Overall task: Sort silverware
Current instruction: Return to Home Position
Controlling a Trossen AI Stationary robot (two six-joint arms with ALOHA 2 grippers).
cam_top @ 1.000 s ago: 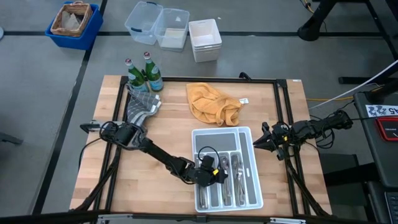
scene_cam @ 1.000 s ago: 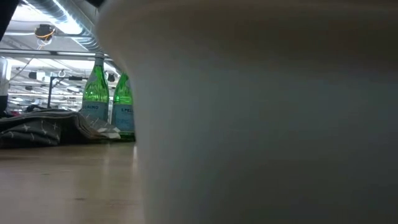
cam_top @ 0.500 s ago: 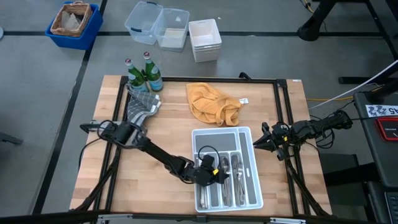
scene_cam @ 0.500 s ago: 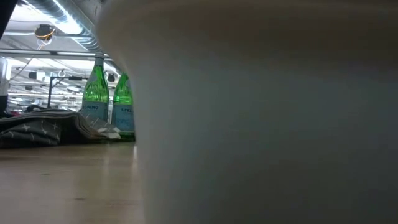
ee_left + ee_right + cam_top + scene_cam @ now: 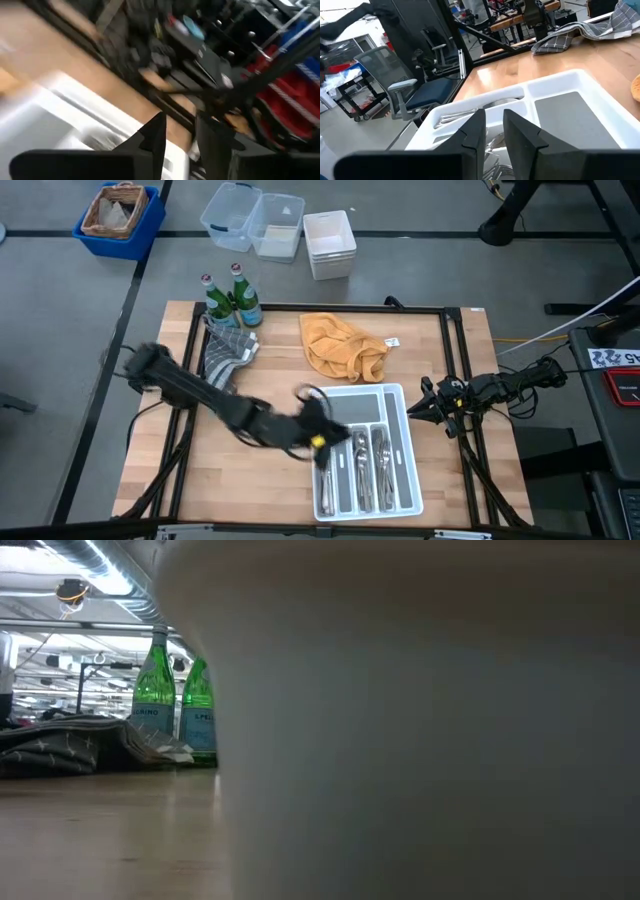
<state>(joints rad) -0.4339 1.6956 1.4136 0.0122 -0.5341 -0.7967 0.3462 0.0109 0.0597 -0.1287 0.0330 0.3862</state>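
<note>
The silverware (image 5: 372, 465) lies in the narrow compartments of the white tray (image 5: 360, 398) at the table's near middle, and it also shows in the right wrist view (image 5: 455, 118). My left gripper (image 5: 328, 435) is blurred over the tray's left rim. In its wrist view (image 5: 180, 125) the fingers are nearly together with nothing between them. My right gripper (image 5: 418, 408) waits just right of the tray, part open and empty (image 5: 492, 120), pointing at the tray (image 5: 560, 107).
Two green bottles (image 5: 232, 302) and a grey checked cloth (image 5: 225, 352) are at the far left, and an orange cloth (image 5: 340, 345) is at the far middle. In the low view the tray's white wall (image 5: 430, 740) blocks most of the picture, beside the bottles (image 5: 155, 690).
My left gripper has come up out of the tray's narrow compartments and swung fast toward the tray's far left corner, with the whole arm blurred. The silverware stays in the tray. My right arm has kept still.
</note>
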